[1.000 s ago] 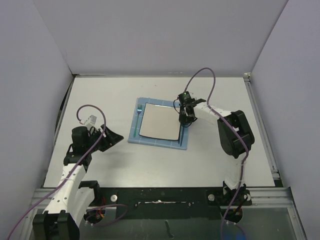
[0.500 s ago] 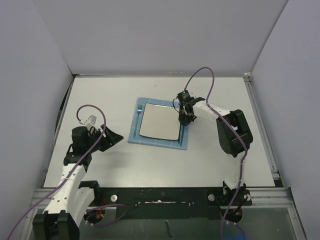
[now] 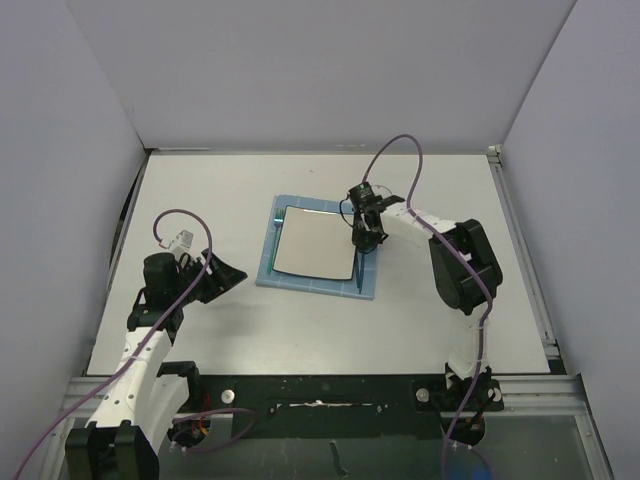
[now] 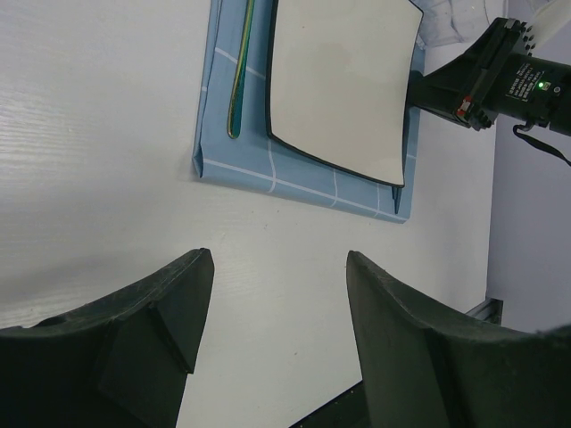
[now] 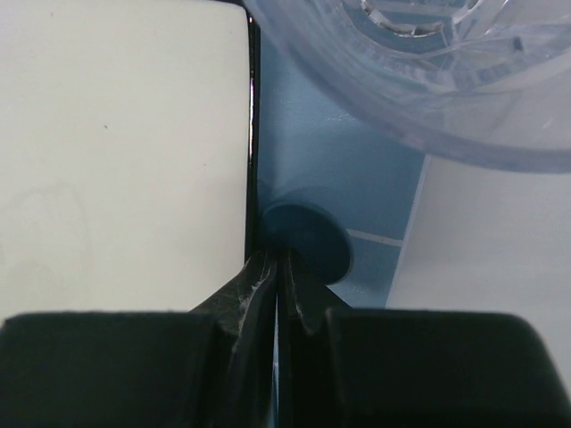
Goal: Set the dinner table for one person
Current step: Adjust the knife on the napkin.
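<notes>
On table (image 3: 450,180), which spans the whole work area under both arms: placemat (image 4: 303,183) sits mid-table, with the square plate (image 3: 316,243) centred on it. Fork (image 4: 239,71) lies on the mat just left of the plate. Clear glass (image 5: 428,80) stands near the mat's far right corner, going by the right wrist view.

Right gripper (image 3: 362,240) is over the mat's right strip. Its jaws look pinched on the far end of a thin blue utensil (image 3: 356,272), which runs along the plate's right rim, slightly skewed. Knife or spoon, can't tell.

Left gripper (image 4: 278,290) hangs open and empty over bare table, well left of the mat.

My read: nearly done. Left to do: square up the right-side utensil, let go, pull the arm clear. No napkin or other cutlery in view, so can't say if more is due.
</notes>
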`<move>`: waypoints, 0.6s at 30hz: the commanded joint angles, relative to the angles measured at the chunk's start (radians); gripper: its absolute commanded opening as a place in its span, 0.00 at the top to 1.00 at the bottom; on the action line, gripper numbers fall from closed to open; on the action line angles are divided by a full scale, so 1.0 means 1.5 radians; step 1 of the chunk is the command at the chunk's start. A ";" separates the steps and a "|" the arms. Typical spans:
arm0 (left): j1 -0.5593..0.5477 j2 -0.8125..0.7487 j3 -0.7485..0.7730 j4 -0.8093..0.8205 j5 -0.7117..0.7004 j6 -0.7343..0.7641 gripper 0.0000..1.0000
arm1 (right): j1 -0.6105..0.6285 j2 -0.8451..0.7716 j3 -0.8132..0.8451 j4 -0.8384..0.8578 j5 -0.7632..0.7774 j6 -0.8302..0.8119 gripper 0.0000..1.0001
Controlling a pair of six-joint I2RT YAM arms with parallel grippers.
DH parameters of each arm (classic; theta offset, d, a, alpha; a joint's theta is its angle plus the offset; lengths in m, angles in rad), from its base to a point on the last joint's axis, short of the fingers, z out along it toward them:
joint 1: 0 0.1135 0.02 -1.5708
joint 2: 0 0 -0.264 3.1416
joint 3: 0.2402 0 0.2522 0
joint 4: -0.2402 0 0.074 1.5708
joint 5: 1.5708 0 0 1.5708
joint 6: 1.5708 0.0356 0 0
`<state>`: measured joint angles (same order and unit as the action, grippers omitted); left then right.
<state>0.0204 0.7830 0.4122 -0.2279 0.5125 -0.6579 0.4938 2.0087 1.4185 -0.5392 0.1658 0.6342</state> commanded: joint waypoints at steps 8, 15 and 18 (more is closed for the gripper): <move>0.002 -0.006 0.014 0.035 0.004 0.012 0.41 | 0.020 -0.014 0.017 0.003 -0.002 0.008 1.00; 0.002 -0.010 0.015 0.029 0.006 0.010 0.41 | 0.019 -0.053 -0.015 -0.005 0.005 0.007 1.00; 0.002 -0.013 0.015 0.026 0.006 0.010 0.41 | 0.020 -0.084 -0.044 -0.006 0.001 0.012 1.00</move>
<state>0.0204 0.7818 0.4122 -0.2283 0.5125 -0.6571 0.5079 1.9900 1.3960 -0.5404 0.1753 0.6365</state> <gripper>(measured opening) 0.595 0.021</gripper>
